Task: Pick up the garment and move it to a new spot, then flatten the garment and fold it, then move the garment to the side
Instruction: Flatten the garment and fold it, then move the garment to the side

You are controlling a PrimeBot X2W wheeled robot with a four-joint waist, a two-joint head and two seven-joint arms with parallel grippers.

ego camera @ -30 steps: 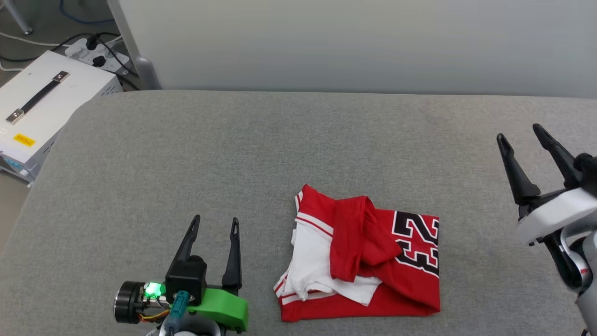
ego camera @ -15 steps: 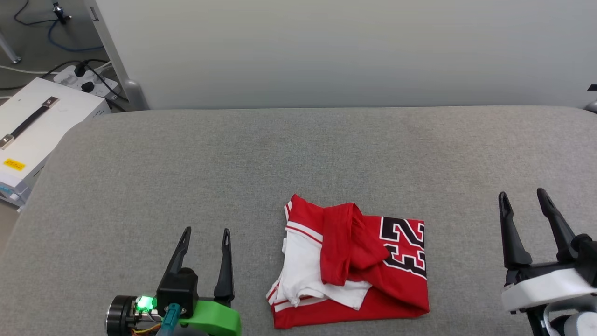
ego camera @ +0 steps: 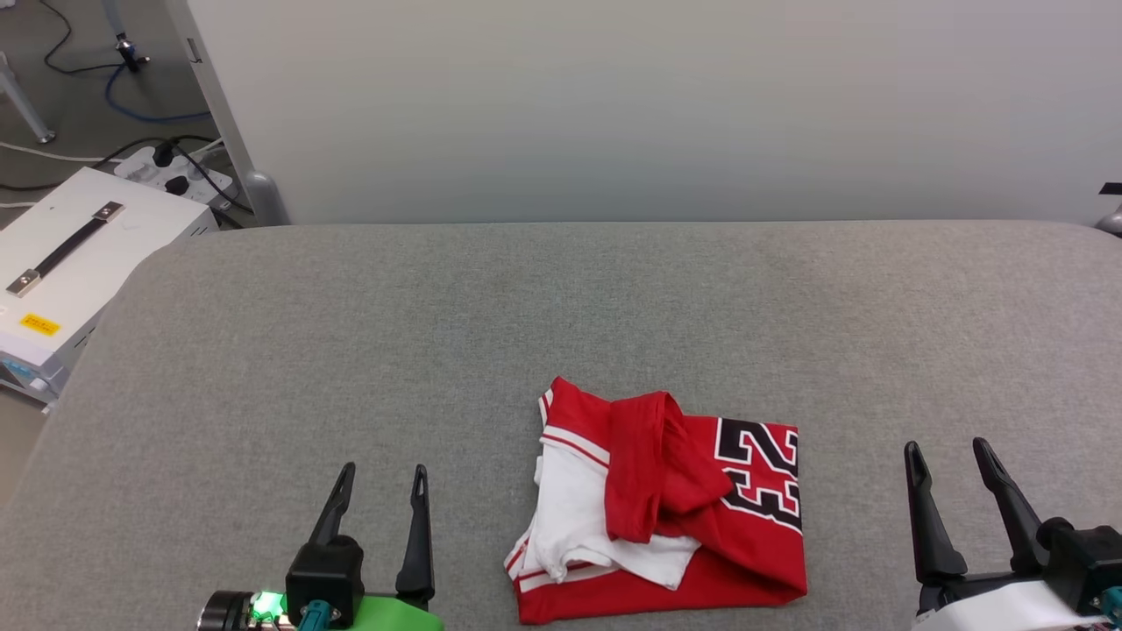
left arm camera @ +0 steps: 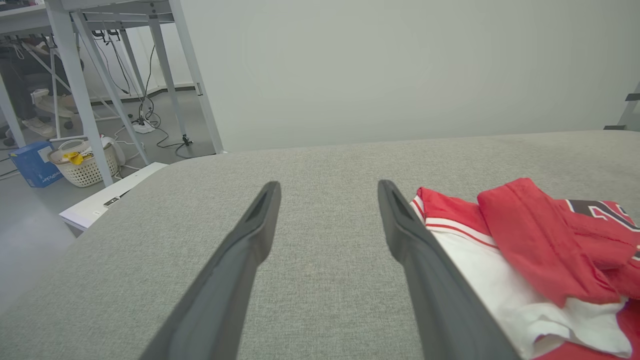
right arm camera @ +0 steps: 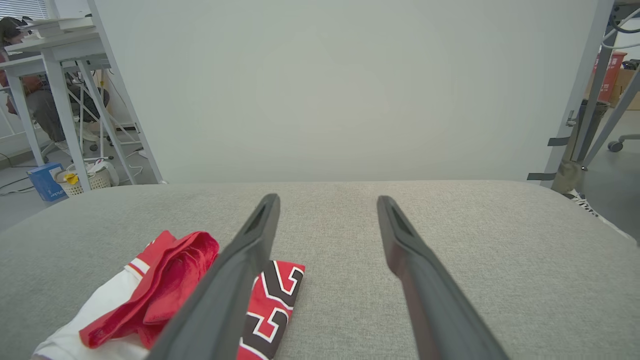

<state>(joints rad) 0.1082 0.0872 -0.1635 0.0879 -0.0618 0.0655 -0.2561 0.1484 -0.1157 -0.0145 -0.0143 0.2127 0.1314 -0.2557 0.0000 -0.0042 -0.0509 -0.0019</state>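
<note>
The garment, a red jersey with white sleeves and black numbers, lies folded in a rough bundle near the front middle of the grey padded table. My left gripper stands open at the lower left, apart from the garment's left edge. My right gripper is open at the lower right, off the garment's right edge. In the left wrist view the garment lies to the right of the open left gripper. From the right wrist the garment sits at the lower left, beside the open right gripper.
A white case with a black handle stands off the table's left edge, with a power strip and cables behind it. A pale wall panel runs along the table's far edge. Metal table legs and a basket stand on the floor.
The head camera has tilted, so the whole picture shifted. My right gripper has come down toward the lower right corner, and my left gripper sits lower in view. The garment lies as before.
</note>
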